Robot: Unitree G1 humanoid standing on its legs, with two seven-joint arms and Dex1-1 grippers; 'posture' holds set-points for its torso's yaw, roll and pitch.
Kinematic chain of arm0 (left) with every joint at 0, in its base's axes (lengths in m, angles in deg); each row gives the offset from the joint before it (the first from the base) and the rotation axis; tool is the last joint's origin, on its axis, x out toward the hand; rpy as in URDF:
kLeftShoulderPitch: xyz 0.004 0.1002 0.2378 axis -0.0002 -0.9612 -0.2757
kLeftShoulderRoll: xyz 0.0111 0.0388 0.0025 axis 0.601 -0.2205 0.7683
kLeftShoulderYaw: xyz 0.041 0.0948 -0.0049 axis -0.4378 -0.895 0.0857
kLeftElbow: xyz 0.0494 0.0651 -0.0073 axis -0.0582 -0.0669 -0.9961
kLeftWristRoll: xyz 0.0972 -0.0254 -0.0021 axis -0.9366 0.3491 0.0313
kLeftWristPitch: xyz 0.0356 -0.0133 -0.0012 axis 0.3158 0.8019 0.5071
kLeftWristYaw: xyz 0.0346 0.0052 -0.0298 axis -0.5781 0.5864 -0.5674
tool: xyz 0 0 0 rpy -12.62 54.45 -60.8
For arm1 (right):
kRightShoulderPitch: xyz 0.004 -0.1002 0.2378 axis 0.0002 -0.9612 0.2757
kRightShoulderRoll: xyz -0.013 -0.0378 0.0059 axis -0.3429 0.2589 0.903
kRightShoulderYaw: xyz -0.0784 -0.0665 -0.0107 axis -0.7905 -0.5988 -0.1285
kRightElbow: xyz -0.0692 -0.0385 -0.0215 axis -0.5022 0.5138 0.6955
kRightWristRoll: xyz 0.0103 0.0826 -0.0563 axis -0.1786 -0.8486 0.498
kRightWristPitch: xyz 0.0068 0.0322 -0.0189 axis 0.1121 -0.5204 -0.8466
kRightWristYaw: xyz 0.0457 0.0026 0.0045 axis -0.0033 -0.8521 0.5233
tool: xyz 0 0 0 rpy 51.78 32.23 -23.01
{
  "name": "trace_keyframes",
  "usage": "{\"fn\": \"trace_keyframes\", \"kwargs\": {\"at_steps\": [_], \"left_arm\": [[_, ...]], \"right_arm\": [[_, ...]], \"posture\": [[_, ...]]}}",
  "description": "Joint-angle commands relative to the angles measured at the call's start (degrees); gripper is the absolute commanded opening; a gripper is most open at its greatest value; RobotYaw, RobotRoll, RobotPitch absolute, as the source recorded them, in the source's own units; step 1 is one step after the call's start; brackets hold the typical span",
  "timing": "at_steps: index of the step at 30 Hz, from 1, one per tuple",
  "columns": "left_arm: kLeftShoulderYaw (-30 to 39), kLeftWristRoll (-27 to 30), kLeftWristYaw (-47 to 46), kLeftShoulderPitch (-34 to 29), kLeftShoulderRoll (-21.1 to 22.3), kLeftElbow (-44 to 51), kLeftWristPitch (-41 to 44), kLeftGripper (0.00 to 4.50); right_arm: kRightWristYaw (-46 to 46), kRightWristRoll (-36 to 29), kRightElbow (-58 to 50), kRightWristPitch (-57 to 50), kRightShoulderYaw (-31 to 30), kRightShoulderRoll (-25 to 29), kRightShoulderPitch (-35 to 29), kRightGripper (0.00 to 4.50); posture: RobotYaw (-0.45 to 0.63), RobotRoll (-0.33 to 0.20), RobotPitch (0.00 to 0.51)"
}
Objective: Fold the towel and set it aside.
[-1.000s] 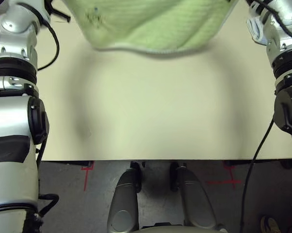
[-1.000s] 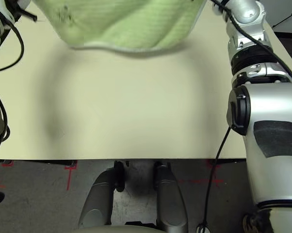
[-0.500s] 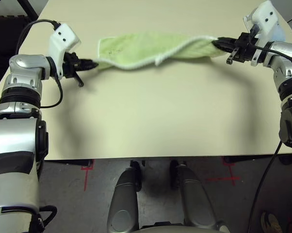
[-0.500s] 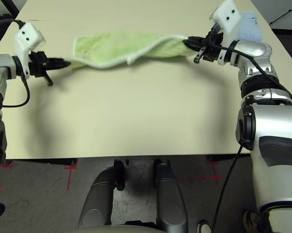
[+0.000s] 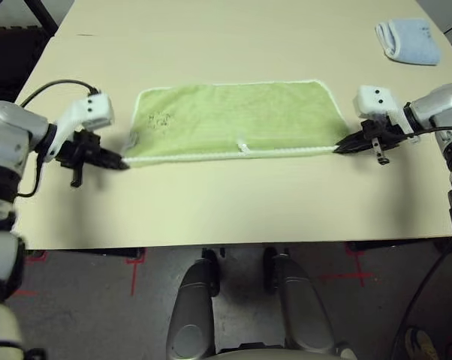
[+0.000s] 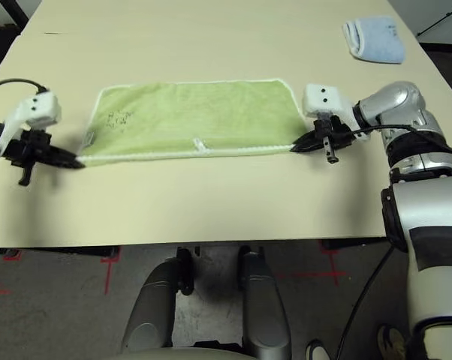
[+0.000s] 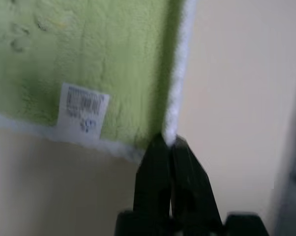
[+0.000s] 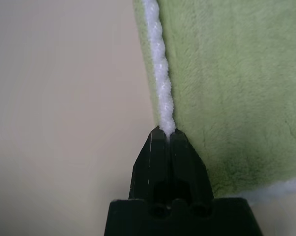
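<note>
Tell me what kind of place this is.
Probably a robotics lab or test room: a plain beige table, red tape crosses marking the grey floor, and a towel laid out for practice.

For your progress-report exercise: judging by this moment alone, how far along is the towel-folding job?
Done: the towel lies flat on the table, apparently doubled once lengthwise. In hand: the left gripper and right gripper are each shut on a near corner of it. Left: further folding, then setting it aside, perhaps near the blue towel.
</note>
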Motion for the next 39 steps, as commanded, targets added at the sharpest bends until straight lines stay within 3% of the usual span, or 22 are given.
{"fn": "trace_keyframes", "kwargs": {"at_steps": [1, 8, 12, 15, 21, 30, 35, 39], "left_arm": [[-4.7, 2.5, 0.3, -0.2, 5.2, 1.1, 1.4, 0.03], [-7.7, 4.6, 0.3, 3.6, 6.0, 0.4, 0.9, 0.03], [-3.7, -1.8, 0.3, 8.8, -1.0, -10.4, -3.8, 0.03], [-3.6, -5.2, 0.3, 10.5, -3.3, -15.7, -6.8, 0.03], [-6.7, -4.0, 0.3, 11.4, -2.7, -15.4, -6.5, 0.03], [-8.4, 1.0, 0.3, 12.7, -0.5, -9.6, 0.1, 0.03], [-8.5, 0.5, 0.3, 13.7, -1.0, -10.1, 0.8, 0.03], [-7.4, -2.7, 0.3, 16.0, -4.0, -15.2, -1.2, 0.03]], "right_arm": [[0.4, -7.2, -4.4, -2.2, -9.5, 7.2, -3.3, 0.00], [0.4, -22.4, -15.8, -7.9, -20.5, 14.6, -5.1, 0.00], [0.4, -35.9, -28.3, -20.1, -21.2, 19.6, -5.1, 0.00], [0.4, -39.8, -33.3, -24.8, -21.3, 22.0, -5.1, 0.00], [0.4, -38.2, -32.9, -24.5, -22.5, 22.3, -4.3, 0.00], [0.4, -26.5, -20.3, -13.6, -23.8, 16.9, -1.5, 0.00], [0.4, -24.6, -19.5, -12.4, -22.8, 14.9, -1.9, 0.00], [0.4, -23.4, -16.5, -12.2, -20.0, 12.8, -1.2, 0.00]], "posture": [[-0.04, 0.000, 0.272], [-0.04, 0.000, 0.271], [-0.03, 0.000, 0.272], [-0.03, 0.000, 0.272], [-0.05, 0.000, 0.272], [-0.04, 0.000, 0.273], [-0.04, 0.000, 0.273], [-0.04, 0.000, 0.273]]}}
